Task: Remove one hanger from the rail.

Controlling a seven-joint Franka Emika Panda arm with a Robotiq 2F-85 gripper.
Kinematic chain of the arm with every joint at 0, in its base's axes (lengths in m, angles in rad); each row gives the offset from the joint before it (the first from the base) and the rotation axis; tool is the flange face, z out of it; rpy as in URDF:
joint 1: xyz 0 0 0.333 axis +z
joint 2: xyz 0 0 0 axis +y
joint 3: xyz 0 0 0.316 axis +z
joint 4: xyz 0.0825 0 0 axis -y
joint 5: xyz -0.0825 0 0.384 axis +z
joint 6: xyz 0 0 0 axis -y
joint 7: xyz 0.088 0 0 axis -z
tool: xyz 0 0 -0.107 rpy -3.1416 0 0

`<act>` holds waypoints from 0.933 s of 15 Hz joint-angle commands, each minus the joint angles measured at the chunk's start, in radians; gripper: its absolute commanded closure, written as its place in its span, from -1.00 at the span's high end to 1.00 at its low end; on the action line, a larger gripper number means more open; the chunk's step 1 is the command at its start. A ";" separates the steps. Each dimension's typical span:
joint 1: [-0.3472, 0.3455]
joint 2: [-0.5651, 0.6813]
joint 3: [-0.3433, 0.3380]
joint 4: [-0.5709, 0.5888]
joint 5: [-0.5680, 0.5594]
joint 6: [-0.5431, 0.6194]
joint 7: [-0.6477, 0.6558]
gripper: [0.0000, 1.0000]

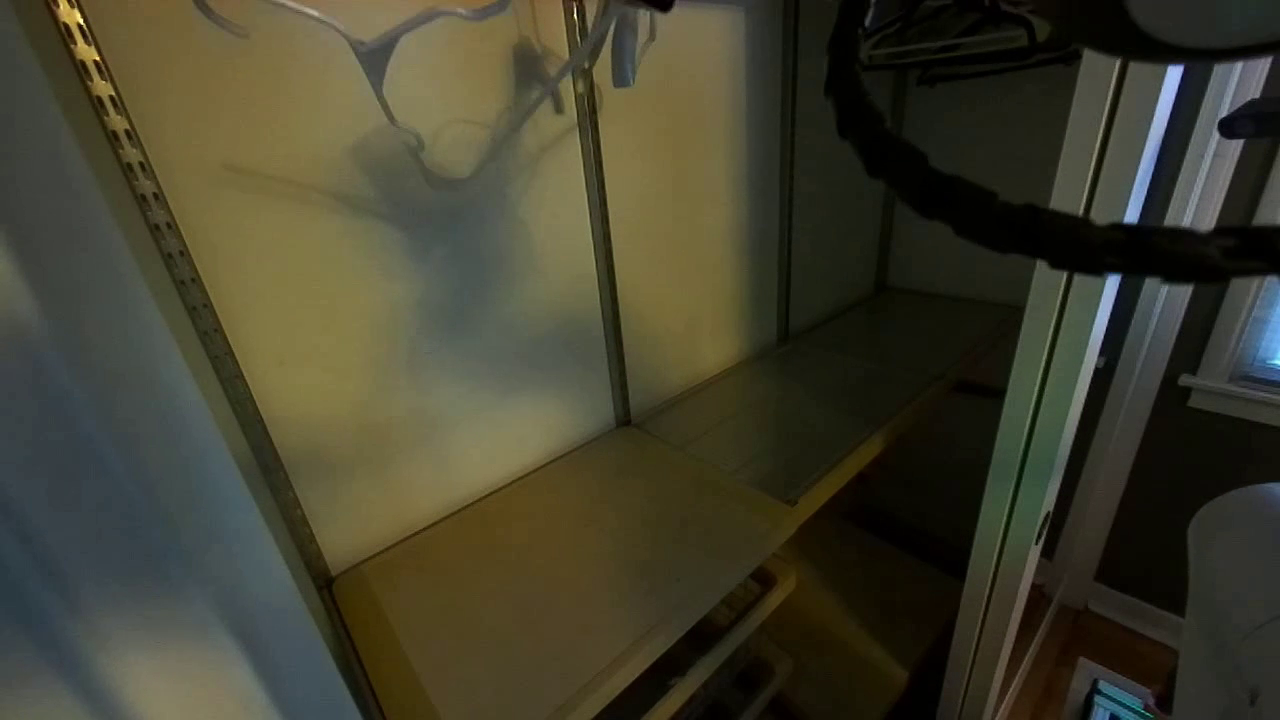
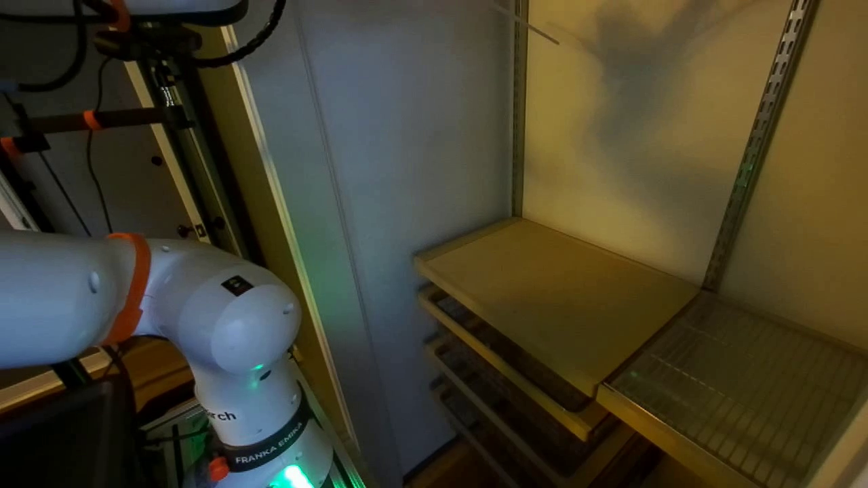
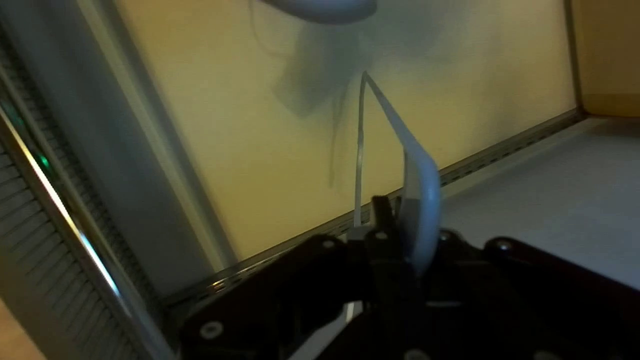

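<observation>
A thin white hanger (image 1: 375, 65) shows tilted at the top of an exterior view, partly cut off by the frame edge. In the wrist view the hanger (image 3: 400, 127) runs from a pointed corner down into the dark jaws. My gripper (image 3: 390, 210) has its fingers close together, and the hanger appears clamped there. The exact contact is too dark to see. A shiny metal bar (image 3: 75, 220) at the left of the wrist view looks like the rail. The hanger is apart from it there. A thin pale bar end (image 2: 536, 28), perhaps the hanger, shows in an exterior view.
Upright slotted posts (image 1: 600, 230) line the pale back wall (image 1: 480, 400). A lower shelf (image 2: 542, 285) has drawers beneath it, beside a wire shelf (image 2: 746, 393). Several other hangers (image 1: 950, 45) hang at the far right. A dark cable (image 1: 950, 205) loops near a door frame (image 1: 1030, 400).
</observation>
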 commanded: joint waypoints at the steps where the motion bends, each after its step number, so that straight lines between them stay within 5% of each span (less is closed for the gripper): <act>1: -0.036 -0.057 0.036 -0.095 0.021 -0.080 0.010 -0.96; 8: -0.177 -0.097 0.161 -0.279 -0.111 -0.084 0.214 -0.96; 14: -0.210 -0.134 0.134 -0.386 -0.256 -0.082 0.310 -0.96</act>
